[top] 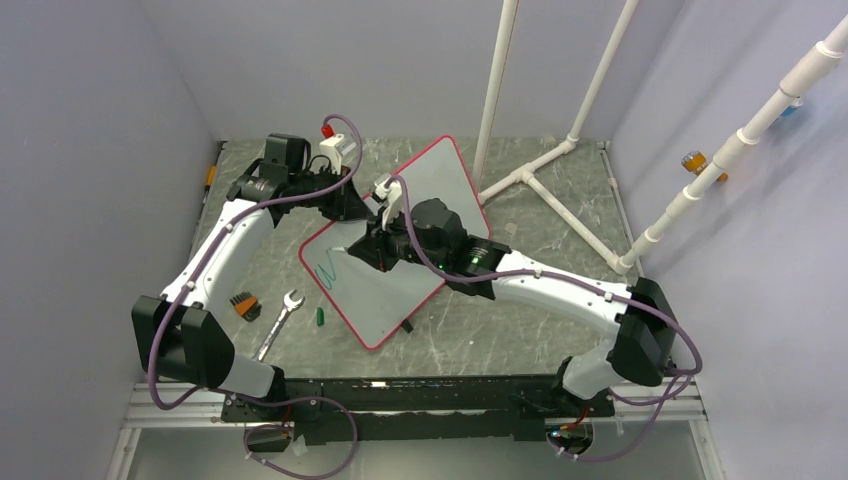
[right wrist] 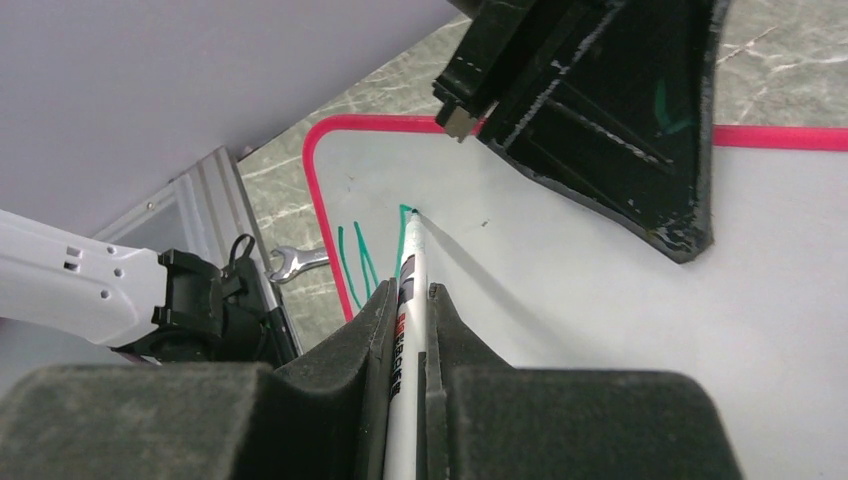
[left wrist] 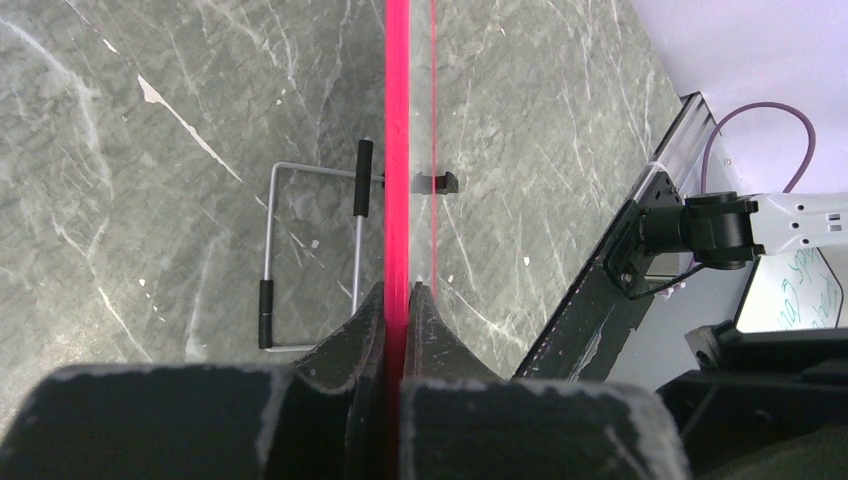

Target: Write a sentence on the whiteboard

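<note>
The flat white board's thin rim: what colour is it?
The rim is pinkish red, clearest in the right wrist view.

Top external: high above and behind the arm bases, facing down and toward the far wall. It is far enough back to take in the whole worktop (top: 520, 335) and the whiteboard (top: 385, 300).
Left wrist: looks out along the left gripper (left wrist: 398, 292), very close, seeing the whiteboard's red rim edge-on with worktop beyond.
Right wrist: looks along the right gripper (right wrist: 412, 292) and its marker (right wrist: 413, 245), close over the whiteboard's face.
Shared: the whiteboard appears in all three views; the wrench (top: 280, 322) appears in the top and right wrist views.
</note>
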`<state>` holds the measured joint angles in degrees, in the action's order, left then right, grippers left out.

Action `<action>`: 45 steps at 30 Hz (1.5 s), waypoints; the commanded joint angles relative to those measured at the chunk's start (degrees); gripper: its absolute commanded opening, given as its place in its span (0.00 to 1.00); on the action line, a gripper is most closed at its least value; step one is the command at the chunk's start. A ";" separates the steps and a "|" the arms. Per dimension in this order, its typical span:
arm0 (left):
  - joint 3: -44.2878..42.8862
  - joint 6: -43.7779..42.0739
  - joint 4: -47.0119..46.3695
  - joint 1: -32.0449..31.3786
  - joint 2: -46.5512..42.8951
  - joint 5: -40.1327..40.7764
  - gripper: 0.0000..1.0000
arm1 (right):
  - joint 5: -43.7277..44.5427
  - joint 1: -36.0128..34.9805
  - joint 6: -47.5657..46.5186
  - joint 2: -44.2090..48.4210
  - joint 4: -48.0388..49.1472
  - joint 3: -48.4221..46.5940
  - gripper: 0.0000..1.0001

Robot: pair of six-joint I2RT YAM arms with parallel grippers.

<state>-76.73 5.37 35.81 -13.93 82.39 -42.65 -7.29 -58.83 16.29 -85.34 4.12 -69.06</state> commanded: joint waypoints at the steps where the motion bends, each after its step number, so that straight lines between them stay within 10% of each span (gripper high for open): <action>1: 1.27 -5.79 -2.14 -1.09 -0.93 4.02 0.00 | 0.92 0.87 1.13 4.98 0.78 1.04 0.00; 45: 1.21 -5.89 -1.85 -1.18 -0.30 4.20 0.00 | 0.65 1.00 0.99 0.99 2.56 2.83 0.00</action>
<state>-76.73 5.34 35.81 -14.04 82.32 -42.57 -6.83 -57.95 17.04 -83.11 3.68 -64.62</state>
